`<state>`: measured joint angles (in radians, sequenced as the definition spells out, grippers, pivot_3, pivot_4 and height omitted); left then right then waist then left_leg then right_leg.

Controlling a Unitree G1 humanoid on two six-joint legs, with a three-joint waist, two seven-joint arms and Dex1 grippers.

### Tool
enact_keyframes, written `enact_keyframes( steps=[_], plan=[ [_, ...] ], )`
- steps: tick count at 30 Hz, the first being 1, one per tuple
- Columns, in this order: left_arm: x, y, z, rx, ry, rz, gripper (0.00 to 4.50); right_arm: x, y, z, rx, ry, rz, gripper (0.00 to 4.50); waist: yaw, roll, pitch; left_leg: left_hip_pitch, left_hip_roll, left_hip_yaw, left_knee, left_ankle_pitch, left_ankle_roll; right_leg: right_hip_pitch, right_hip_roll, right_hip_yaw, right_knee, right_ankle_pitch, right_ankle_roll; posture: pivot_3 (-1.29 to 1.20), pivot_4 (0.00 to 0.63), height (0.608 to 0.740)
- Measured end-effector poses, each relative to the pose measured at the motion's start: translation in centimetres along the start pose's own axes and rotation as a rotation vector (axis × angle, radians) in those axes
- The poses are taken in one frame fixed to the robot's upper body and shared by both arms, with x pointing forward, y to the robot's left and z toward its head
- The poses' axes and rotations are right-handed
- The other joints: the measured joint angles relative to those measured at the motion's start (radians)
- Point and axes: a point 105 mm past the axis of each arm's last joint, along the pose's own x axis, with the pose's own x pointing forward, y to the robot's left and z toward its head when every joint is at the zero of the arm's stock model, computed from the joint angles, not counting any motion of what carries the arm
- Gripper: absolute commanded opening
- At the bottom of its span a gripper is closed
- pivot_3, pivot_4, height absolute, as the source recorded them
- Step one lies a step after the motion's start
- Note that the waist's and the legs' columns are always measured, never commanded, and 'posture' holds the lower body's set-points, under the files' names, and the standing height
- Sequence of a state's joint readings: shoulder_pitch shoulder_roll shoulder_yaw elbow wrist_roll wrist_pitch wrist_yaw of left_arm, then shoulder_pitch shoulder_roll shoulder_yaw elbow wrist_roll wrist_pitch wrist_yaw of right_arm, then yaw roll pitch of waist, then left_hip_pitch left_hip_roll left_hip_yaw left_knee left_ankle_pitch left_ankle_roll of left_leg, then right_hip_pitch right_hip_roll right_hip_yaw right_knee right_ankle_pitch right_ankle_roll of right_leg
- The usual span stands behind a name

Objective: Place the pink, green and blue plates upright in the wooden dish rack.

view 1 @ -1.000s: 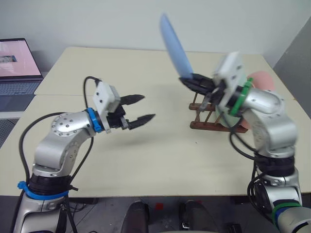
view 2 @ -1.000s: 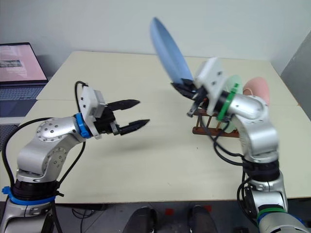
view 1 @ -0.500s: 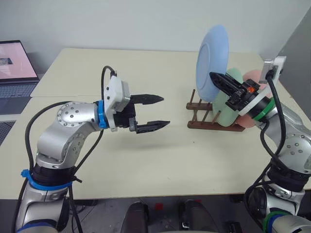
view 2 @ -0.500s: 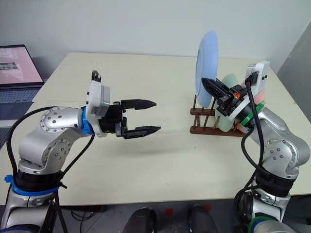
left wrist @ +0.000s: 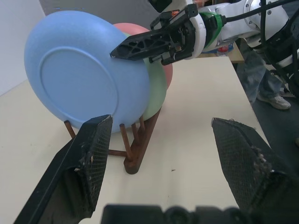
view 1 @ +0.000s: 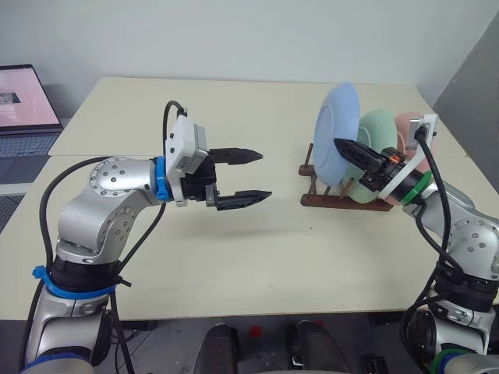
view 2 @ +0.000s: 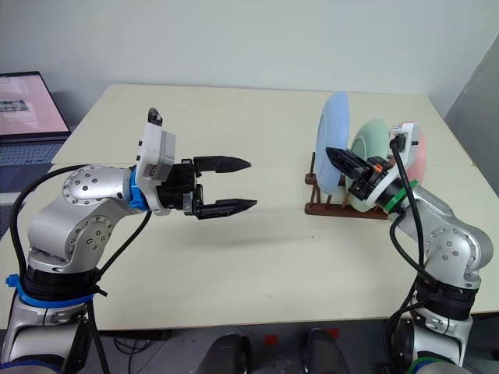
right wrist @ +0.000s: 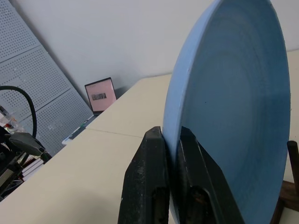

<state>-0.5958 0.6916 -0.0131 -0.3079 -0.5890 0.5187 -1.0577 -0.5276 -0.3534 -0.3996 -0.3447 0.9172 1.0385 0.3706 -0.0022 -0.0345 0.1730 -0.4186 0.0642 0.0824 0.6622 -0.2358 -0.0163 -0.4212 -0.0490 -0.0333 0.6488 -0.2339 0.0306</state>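
My right tool pinches the blue plate's rim, the plate upright over the wooden dish rack, beside the green plate and pink plate. My left tool hangs released above the worktop. Its wrist view reveals the rack's pegs; a laptop sits far left.

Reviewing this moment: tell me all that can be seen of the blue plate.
The blue plate is round, shallow and light blue, with a matte, plastic-looking surface and a raised rim around a flat centre. It stands upright on edge at the left end of the wooden dish rack, its lower edge down among the pegs. The green plate stands just to the right of it. The right gripper is shut on its rim, one finger on each face. Whether the rack bears its weight cannot be told.
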Motion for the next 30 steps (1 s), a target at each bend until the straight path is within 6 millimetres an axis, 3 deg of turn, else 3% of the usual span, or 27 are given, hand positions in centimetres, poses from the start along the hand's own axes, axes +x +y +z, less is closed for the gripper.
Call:
enact_keyframes(
  steps=[4, 8, 13, 14, 18, 22, 27, 30],
  plan=[
    [0.0, 0.1, -0.1, 0.006, 0.002, 0.006, 3.72, 0.3, 0.1, -0.3, 0.0, 0.016, -0.009, 1.05, 0.0, 0.0, 0.0, 0.0, 0.0, 0.0, 0.0, 0.0, 0.0, 0.0, 0.0, 0.0, 0.0, 0.0, 0.0, 0.0, 0.15, 0.738],
    [0.1, 0.1, -0.1, 0.012, 0.006, 0.01, 3.72, 0.3, 0.1, -0.3, -0.027, 0.029, -0.017, 2.43, 0.0, 0.0, 0.0, 0.0, 0.0, 0.0, 0.0, 0.0, 0.0, 0.0, 0.0, 0.0, 0.0, 0.0, 0.0, 0.0, 0.15, 0.738],
    [0.0, 0.2, -0.2, 0.029, 0.014, 0.019, 3.72, -0.2, 0.1, 2.5, -0.179, -0.02, -0.064, 4.28, 0.0, 0.0, 0.0, 0.0, 0.0, 0.0, 0.0, 0.0, 0.0, 0.0, 0.0, 0.0, -0.001, 0.0, 0.0, 0.0, 0.15, 0.738],
    [0.0, 0.3, -0.3, 0.03, 0.016, 0.02, 3.72, -0.3, 0.1, 2.9, -0.2, -0.028, -0.068, 4.49, 0.0, 0.0, 0.0, -0.001, 0.0, 0.0, 0.0, 0.0, 0.0, 0.0, 0.0, 0.0, -0.001, 0.0, 0.0, 0.0, 0.15, 0.738],
    [-0.1, 0.3, -0.6, 0.025, 0.028, 0.028, 3.72, -0.7, 0.2, 4.4, -0.27, -0.055, -0.077, 4.49, 0.0, 0.0, 0.0, 0.0, 0.0, 0.0, 0.0, 0.0, 0.0, 0.0, 0.0, 0.0, -0.001, 0.0, 0.0, 0.0, 0.15, 0.738],
    [-2.9, 1.3, -3.5, 0.017, 0.207, 0.135, 3.72, -4.1, 0.3, 6.7, -0.556, 0.101, -0.064, 4.49, 0.003, 0.006, 0.003, -0.001, 0.0, 0.0, -0.001, -0.001, 0.001, -0.001, -0.001, 0.0, -0.003, -0.001, 0.001, 0.0, 0.15, 0.738],
    [-5.2, 0.9, -5.0, 0.022, 0.337, 0.161, 3.72, -6.7, 0.6, 5.6, -0.738, 0.345, 0.058, 4.49, 0.002, 0.006, 0.004, -0.002, 0.0, 0.0, -0.001, -0.001, 0.002, -0.002, 0.0, 0.0, -0.003, -0.002, 0.001, 0.0, 0.15, 0.738],
    [-8.4, 0.4, -6.5, 0.005, 0.477, 0.188, 3.72, -9.6, -0.5, 5.8, -0.811, 0.57, 0.086, 4.49, 0.0, 0.007, 0.005, -0.001, 0.0, 0.001, -0.001, -0.001, 0.002, -0.002, -0.001, 0.001, -0.003, -0.004, 0.004, 0.0, 0.15, 0.738]
  ],
)
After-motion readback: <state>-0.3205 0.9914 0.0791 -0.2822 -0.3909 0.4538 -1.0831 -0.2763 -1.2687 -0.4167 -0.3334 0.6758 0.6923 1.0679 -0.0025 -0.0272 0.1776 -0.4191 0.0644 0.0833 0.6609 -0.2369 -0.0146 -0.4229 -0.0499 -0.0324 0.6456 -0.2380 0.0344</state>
